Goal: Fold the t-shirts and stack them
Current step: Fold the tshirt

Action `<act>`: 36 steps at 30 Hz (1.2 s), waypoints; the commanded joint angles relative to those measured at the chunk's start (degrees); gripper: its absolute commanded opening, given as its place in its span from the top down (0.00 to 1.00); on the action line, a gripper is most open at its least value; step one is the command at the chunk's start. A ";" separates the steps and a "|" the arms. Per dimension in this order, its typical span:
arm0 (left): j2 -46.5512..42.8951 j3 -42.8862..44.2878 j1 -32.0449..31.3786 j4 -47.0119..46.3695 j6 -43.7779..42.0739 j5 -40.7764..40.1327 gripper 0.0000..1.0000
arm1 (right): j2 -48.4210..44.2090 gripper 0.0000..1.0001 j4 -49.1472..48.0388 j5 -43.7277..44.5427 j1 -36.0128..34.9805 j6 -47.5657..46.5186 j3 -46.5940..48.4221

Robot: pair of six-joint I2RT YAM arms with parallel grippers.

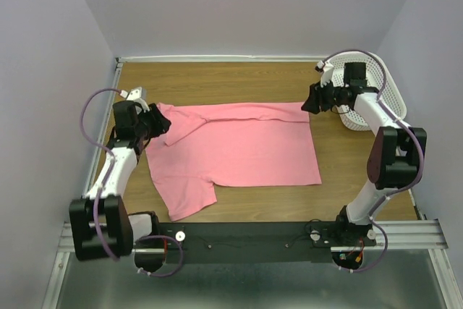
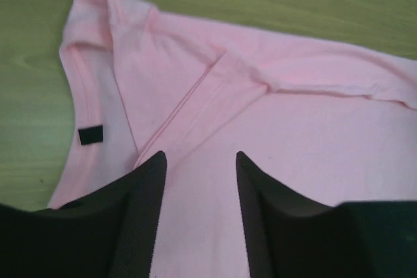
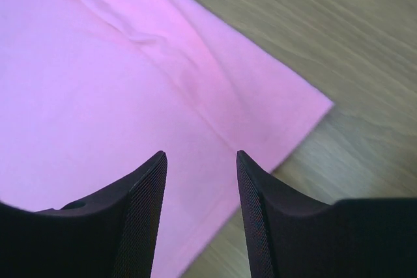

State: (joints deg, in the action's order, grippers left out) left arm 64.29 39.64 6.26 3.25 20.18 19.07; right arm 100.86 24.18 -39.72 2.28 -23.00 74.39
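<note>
Left wrist, t-shirt (image 2: pixel 293 128) beneath left tool (image 2: pixel 199 155)

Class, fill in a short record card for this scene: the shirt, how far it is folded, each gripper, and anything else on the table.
shirt: one pink t-shirt lying on the table, neck to the left, hem to the right
fold state: far side turned in; near sleeve spread out flat
left gripper: open, over the neck end, holding nothing
right gripper: open, over the far hem corner, holding nothing
basket: white, at the far right, apart from the shirt
progress: folding begun, not finished
</note>
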 commanded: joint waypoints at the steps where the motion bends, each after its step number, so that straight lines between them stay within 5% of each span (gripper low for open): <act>1: 10.84 2.46 0.15 6.33 3.02 -2.81 0.48 | -0.66 0.45 0.07 -10.02 -1.40 2.26 -2.93; 6: 15.49 4.39 -0.02 4.66 0.83 -2.74 0.46 | 0.30 0.45 -0.01 -10.20 -1.84 1.82 -3.55; 15: 32.97 22.04 -8.88 12.04 -14.72 -4.12 0.45 | 0.13 0.45 0.07 -12.39 -1.84 2.00 -3.72; 26: 43.37 28.39 -10.30 16.35 -16.76 -8.52 0.46 | -1.10 0.44 0.16 -12.84 -1.85 2.09 -4.08; 36: 40.04 27.16 -11.01 16.53 -16.41 -5.80 0.73 | -0.75 0.44 0.25 -12.22 -1.84 2.26 -3.81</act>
State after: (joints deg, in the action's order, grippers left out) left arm 106.78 67.29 -4.16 17.80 4.05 12.82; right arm 101.03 23.83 -50.78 0.43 -21.04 71.05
